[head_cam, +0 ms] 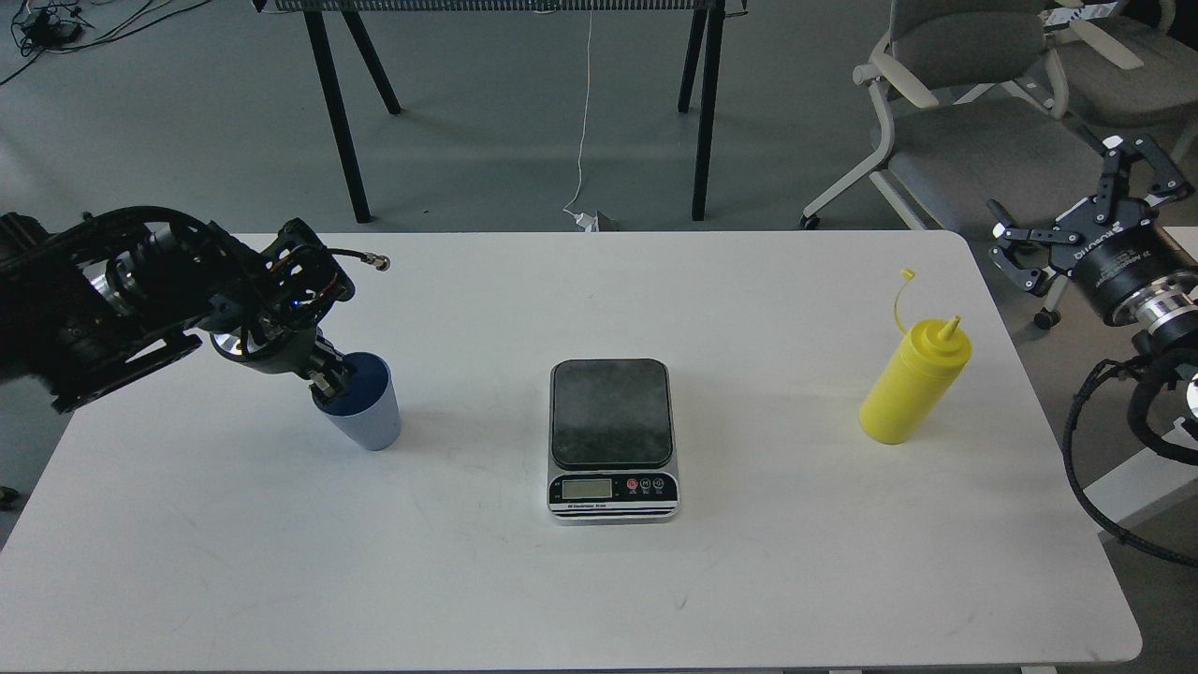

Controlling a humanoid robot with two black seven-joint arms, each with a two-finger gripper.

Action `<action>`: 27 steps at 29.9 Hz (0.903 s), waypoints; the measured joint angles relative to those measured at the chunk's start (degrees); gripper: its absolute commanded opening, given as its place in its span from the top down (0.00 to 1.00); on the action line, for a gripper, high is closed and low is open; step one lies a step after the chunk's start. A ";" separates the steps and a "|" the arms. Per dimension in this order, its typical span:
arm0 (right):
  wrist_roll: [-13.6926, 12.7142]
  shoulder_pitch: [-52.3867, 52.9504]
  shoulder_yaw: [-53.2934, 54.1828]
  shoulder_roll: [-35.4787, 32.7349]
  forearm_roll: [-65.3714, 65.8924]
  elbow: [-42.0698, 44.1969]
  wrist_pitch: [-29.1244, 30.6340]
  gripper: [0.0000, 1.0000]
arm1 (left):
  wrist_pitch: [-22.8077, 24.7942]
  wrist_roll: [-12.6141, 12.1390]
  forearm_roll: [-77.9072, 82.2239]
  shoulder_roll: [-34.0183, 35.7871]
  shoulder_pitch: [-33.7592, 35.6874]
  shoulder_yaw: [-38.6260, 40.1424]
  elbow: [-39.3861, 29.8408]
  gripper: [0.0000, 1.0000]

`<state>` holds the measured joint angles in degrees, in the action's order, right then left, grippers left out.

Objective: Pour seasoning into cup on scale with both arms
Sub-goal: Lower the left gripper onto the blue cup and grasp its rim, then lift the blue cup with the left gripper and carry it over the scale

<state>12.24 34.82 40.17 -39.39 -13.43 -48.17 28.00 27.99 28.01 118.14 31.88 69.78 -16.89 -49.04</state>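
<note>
The light-blue cup [370, 423] stands on the white table [599, 580] at the left. My left gripper [329, 379] is at its left rim, with one finger inside the cup and one outside, shut on the rim. The scale [611, 412] lies at the table's middle with nothing on its dark plate. The yellow seasoning bottle [913, 384] stands upright at the right, its cap strap sticking up. My right gripper [1062, 192] is open and empty, off the table's right edge, above and to the right of the bottle.
A grey office chair [983, 140] stands behind the table's right corner, close to my right arm. Black legs of another table [337, 112] and a white cable [582, 140] are on the floor beyond the far edge.
</note>
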 measured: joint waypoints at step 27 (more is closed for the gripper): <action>0.07 -0.20 0.20 0.31 -0.02 0.10 0.00 0.01 | 0.00 -0.03 -13.08 -3.88 16.29 1.98 -14.39 1.00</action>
<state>12.31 34.62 40.37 -39.08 -13.45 -48.07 28.00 27.99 27.98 105.07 28.00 86.07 -14.91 -63.42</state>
